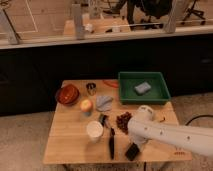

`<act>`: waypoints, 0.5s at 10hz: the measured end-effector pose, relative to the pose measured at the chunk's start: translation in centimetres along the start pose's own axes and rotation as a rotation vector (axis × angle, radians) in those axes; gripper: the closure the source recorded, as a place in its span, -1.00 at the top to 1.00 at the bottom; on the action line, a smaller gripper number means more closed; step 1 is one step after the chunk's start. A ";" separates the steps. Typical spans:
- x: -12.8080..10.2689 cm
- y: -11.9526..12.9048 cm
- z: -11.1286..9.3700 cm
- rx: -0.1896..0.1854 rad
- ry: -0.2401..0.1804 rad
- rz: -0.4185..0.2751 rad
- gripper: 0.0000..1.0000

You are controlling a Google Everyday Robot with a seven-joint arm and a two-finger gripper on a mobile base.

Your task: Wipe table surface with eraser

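Observation:
The eraser (132, 151), a flat black block, lies against the table surface (70, 145) near the front edge, right of centre. My gripper (135, 144) sits at the end of the white arm (170, 134) that reaches in from the right. It is shut, with its tip against the eraser, and slides it along the wood. The wrist hides most of the tip.
A slim black tool (111, 145) lies just left of the eraser, and a white cup (94, 131) stands beside it. Dark red grapes (122, 121), a grey cloth (104, 102), an apple (86, 105), a red bowl (67, 94) and a metal cup (91, 88) lie behind. A green tray (125, 89) holds a grey-blue pad (142, 88).

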 end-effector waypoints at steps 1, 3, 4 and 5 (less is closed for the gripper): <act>1.2 -0.3 0.0 0.002 0.000 0.028 -1.00; 3.1 -2.2 -0.6 0.020 0.000 0.056 -1.00; 3.5 -3.0 -0.9 0.030 -0.005 0.063 -1.00; 3.6 -3.8 -1.2 0.037 -0.012 0.068 -1.00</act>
